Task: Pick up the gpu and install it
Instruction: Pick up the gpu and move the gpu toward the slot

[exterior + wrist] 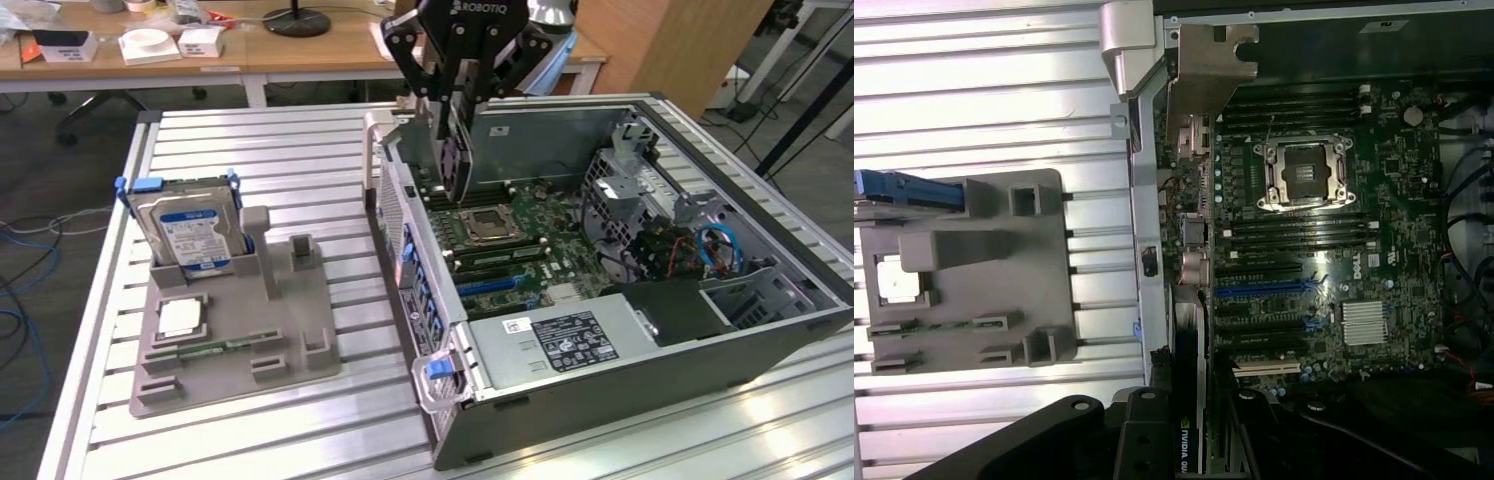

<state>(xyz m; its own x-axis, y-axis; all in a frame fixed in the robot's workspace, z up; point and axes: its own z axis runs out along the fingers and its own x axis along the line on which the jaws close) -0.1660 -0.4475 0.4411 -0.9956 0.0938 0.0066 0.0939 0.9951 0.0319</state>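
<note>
My gripper hangs over the back corner of the open computer case, shut on the gpu. The gpu is a thin dark card held on edge, its lower end well above the motherboard beside the case's rear wall. In the wrist view the gpu appears edge-on between my fingers, with its metal bracket at the far end. It runs along the rear edge of the motherboard, next to the blue expansion slot.
A grey fixture on the slatted metal table holds an upright silver hard drive, a processor chip and a green memory stick. The case holds a power supply, drive cage and cables. Desks stand behind.
</note>
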